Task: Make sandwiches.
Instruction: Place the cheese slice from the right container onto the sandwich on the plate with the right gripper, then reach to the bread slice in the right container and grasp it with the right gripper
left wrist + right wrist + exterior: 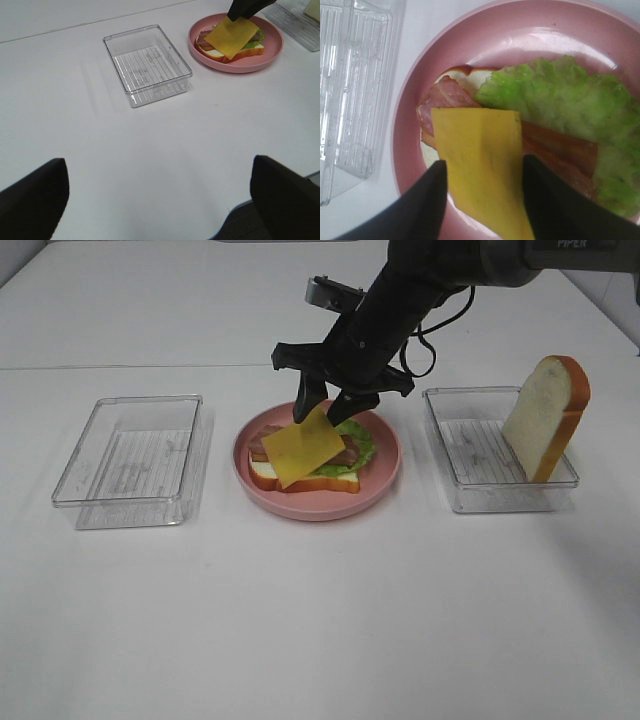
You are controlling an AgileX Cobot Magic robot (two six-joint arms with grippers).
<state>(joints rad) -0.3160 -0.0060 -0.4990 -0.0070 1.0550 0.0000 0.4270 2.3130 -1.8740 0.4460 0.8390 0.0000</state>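
Sandwich [305, 468] sits half-built on the pink plate [385, 475], middle of the counter [320, 620]: bottom bread slice, bacon, green lettuce [560, 100] poking out on the side toward the right tray. Yellow cheese slice [303, 445] lies tilted on top, its upper corner up between my right gripper [328, 398] fingers. In the right wrist view the two dark fingers [420, 205] flank the cheese with the jaws parted; whether the pads actually pinch the slice I cannot tell. Right arm comes in from the far right and hangs over the plate's far rim, covering part of the lettuce from above.

Clear tray [135, 460] left of the plate, well apart from it, nothing in it. Second clear tray [480, 455] just right of the plate, with the other bread slice [548, 418] standing upright against its far right corner, crust facing out.

My left gripper [160, 192] hovers over bare counter on the near left side, fingers spread wide, holding nothing, well apart from the left tray.
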